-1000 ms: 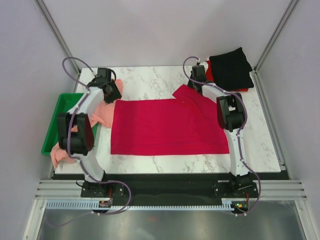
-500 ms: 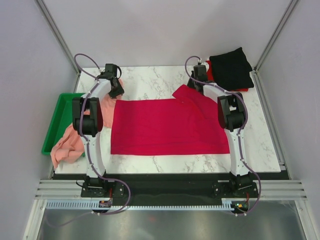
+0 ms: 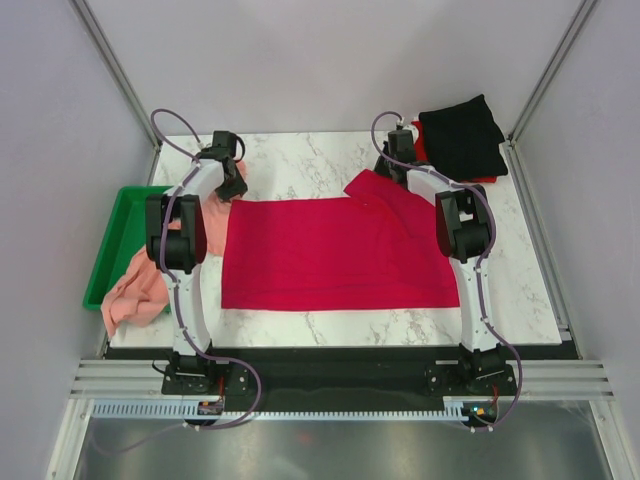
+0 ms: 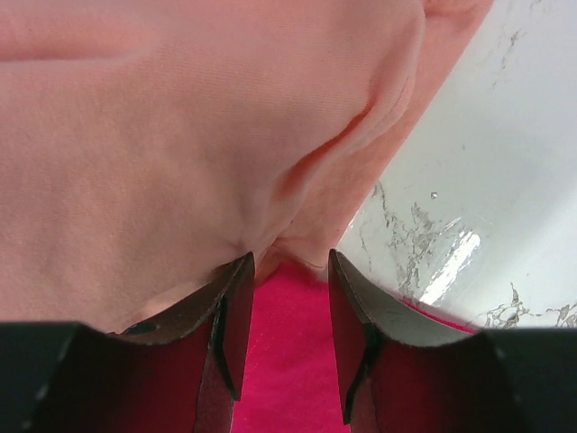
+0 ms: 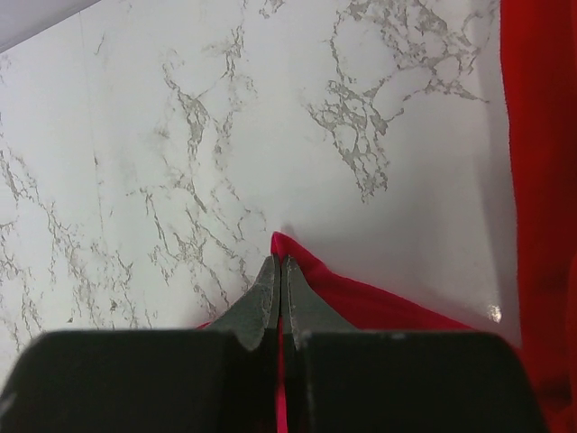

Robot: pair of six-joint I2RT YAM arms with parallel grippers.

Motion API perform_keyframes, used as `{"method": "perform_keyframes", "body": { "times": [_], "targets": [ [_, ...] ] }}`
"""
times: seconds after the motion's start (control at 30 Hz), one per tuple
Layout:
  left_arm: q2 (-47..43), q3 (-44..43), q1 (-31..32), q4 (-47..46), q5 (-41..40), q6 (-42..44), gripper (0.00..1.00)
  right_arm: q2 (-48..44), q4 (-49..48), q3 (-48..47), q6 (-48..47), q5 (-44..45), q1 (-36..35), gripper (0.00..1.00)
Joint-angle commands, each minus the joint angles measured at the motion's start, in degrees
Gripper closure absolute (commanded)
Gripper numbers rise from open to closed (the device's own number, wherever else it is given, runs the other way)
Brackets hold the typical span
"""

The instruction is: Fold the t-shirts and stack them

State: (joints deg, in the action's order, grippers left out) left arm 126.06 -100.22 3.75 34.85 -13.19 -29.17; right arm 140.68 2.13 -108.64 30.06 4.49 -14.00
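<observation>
Left hand (image 4: 290,262): the fingers are held part-way apart over the far left corner of the crimson t-shirt (image 3: 335,255). Crimson cloth is seen through the gap, and a fold of the salmon-pink t-shirt (image 4: 180,135) is met at the tips. No firm pinch is shown.
Right hand (image 5: 279,262): the fingers are pressed together, with a point of crimson cloth nipped between the tips, at the shirt's far right sleeve.
Crimson t-shirt: laid open and flat at the middle of the desk (image 3: 300,155), unfolded.
Salmon-pink t-shirt: crumpled at the left, partly over the near end of the green tray (image 3: 115,215), unfolded.
Black t-shirt (image 3: 462,135): folded at the far right corner, stacked on the bright red t-shirt (image 3: 420,152).
Progress: two shirts are judged folded and stacked. Two are left, and the first fold of the crimson one is not yet made.
</observation>
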Motion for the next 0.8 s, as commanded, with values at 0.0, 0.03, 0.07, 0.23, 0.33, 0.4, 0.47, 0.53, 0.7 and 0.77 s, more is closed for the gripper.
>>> {"method": "perform_keyframes", "body": {
  "times": [0.0, 0.03, 0.07, 0.23, 0.33, 0.4, 0.47, 0.53, 0.7, 0.77],
  "targets": [
    [0.15, -2.34, 0.29, 0.92, -1.31, 0.25, 0.54, 1.61, -0.90, -0.70, 0.70, -1.24, 0.20, 1.00],
    [-0.02, -2.17, 0.38, 1.01, -1.14, -0.01, 0.55, 1.61, -0.81, -0.70, 0.78, -1.24, 0.20, 1.00],
    [-0.63, -1.73, 0.64, 1.01, -1.14, -0.10, 0.55, 1.61, -0.81, -0.78, 0.87, -1.33, 0.29, 1.00],
    [-2.13, -0.23, 1.35, 1.01, -1.22, -0.71, 0.55, 2.05, -0.81, -1.05, 1.05, -1.85, 0.29, 1.00],
    [-1.78, -0.15, 1.79, 1.01, -1.05, -0.80, 0.56, 2.14, -0.81, -0.96, 1.22, -2.12, 0.55, 1.00],
    [-1.87, -0.15, 2.23, 1.01, -1.14, -0.80, 0.57, 2.14, -0.81, -0.96, 1.31, -2.29, 0.64, 1.00],
    [-1.87, -0.15, 2.58, 1.01, -1.14, -0.98, 0.58, 2.23, -0.72, -0.96, 1.40, -2.21, 0.73, 1.00],
    [-2.04, -0.15, 2.67, 1.01, -1.22, -1.15, 0.59, 2.31, -0.73, -1.13, 1.49, -2.47, 0.64, 1.00],
    [-2.05, -0.23, 2.67, 1.01, -1.22, -1.24, 0.72, 2.58, -0.72, -1.22, 1.66, -2.82, 0.82, 1.00],
    [-1.96, -0.23, 2.67, 1.01, -1.31, -1.15, 0.79, 2.67, -0.81, -1.31, 1.75, -3.00, 0.90, 1.00]
  ]
}}
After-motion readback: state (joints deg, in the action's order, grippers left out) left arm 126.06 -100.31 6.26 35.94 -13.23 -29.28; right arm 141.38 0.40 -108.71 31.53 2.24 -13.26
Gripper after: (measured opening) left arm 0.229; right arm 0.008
